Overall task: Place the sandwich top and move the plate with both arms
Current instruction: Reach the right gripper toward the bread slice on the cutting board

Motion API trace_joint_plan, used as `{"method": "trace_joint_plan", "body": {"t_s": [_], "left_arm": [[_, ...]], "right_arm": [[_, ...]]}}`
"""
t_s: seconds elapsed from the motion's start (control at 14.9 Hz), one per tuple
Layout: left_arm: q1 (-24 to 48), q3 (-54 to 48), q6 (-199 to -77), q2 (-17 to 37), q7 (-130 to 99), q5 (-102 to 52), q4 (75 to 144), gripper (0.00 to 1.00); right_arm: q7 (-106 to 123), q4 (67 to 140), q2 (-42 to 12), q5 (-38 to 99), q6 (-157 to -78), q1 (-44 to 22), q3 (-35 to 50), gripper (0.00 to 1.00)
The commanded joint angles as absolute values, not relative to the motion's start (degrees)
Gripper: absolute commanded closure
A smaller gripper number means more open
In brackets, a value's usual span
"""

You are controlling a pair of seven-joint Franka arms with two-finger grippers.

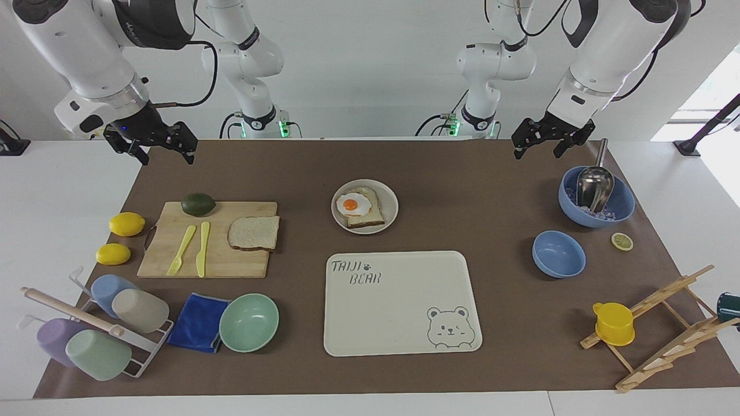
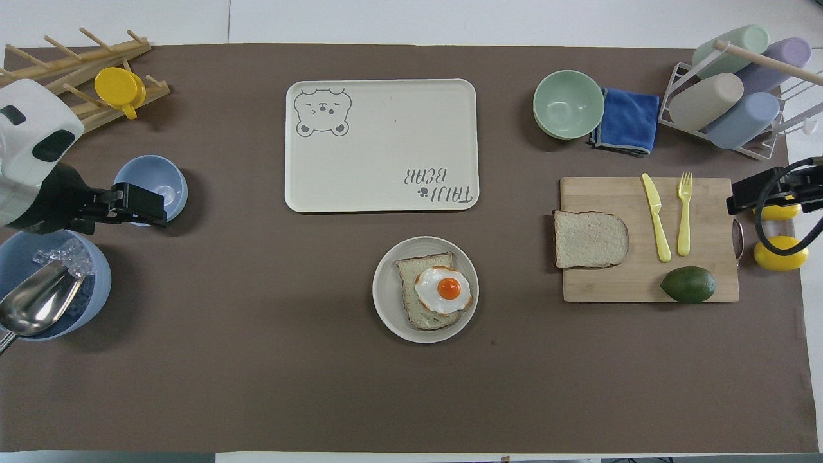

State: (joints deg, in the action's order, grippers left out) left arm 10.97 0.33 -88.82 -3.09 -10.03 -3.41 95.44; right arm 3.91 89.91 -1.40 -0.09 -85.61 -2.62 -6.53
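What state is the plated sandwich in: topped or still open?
Open. The fried egg lies bare on the toast on the plate; the sandwich top lies flat on the cutting board.

"TAIJI BEAR" on tray (image 1: pixel 399 277)

Overhead view: the metal scoop (image 2: pixel 35 307) handle is cut by the frame edge beside the ice bowl (image 2: pixel 83 307). The right gripper (image 2: pixel 749 196) partly hides one lemon (image 2: pixel 779 210) beside the cutting board (image 2: pixel 643 283).
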Motion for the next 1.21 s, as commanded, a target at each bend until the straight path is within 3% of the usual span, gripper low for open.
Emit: {"method": "trace_joint_plan", "body": {"t_s": [0.0,0.4,0.67,1.14], "left_arm": [[10.5,-0.2,-87.6,-3.3,-9.4,-2.5,94.7,0.0],[10.2,-0.2,-87.7,-3.5,-9.5,-2.5,94.7,0.0],[10.3,-0.1,-88.4,-4.2,-9.6,-2.5,95.2,0.0],[9.3,0.4,-88.0,-4.6,-9.6,-2.5,95.5,0.0]], "right_arm": [[3.3,89.8,-1.2,1.2,-85.4,-1.8,-6.2,0.0],[4.2,91.6,-0.3,0.9,-85.2,-1.4,-6.3,0.0],[3.5,104.2,3.6,-5.2,-95.8,-4.6,-4.9,0.0],[-21.7,105.5,-10.6,-25.6,-102.7,-22.0,-4.7,0.0]]}}
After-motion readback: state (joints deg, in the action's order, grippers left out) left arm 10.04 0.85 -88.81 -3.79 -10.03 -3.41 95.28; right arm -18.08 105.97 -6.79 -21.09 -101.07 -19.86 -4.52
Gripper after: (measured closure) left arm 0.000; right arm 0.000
